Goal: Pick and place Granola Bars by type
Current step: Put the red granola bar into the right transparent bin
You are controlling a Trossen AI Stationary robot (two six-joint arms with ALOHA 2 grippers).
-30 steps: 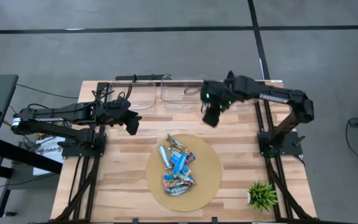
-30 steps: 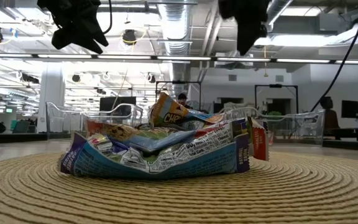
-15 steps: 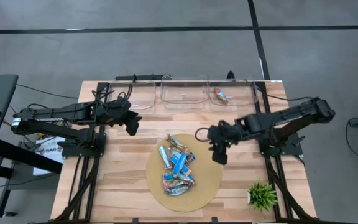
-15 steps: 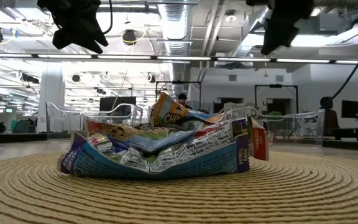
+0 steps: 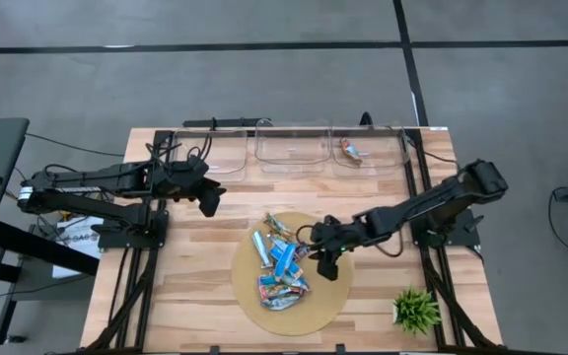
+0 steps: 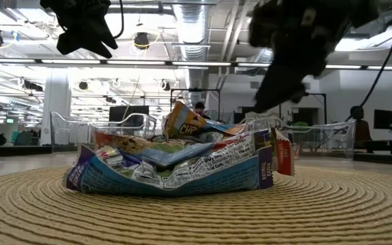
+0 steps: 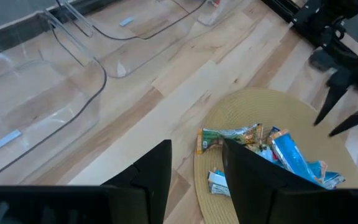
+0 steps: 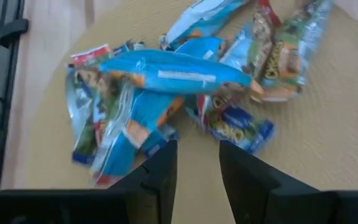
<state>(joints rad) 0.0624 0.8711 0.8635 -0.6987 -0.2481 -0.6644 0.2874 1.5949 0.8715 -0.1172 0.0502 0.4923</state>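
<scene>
The right tool [image 5: 328,266], fingers spread and empty, hangs beside the Granola Bars [image 5: 280,262] heaped on the round mat [image 5: 333,296] mid-bench, while the left tool [image 5: 208,202], also spread, waits far-left.

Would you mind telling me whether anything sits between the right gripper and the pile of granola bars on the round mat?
Nothing visible does. The right gripper hangs over the round mat's right side with its fingers open, right beside the pile of granola bars, and only bare mat shows between them. The left gripper waits well off to the side.
</scene>
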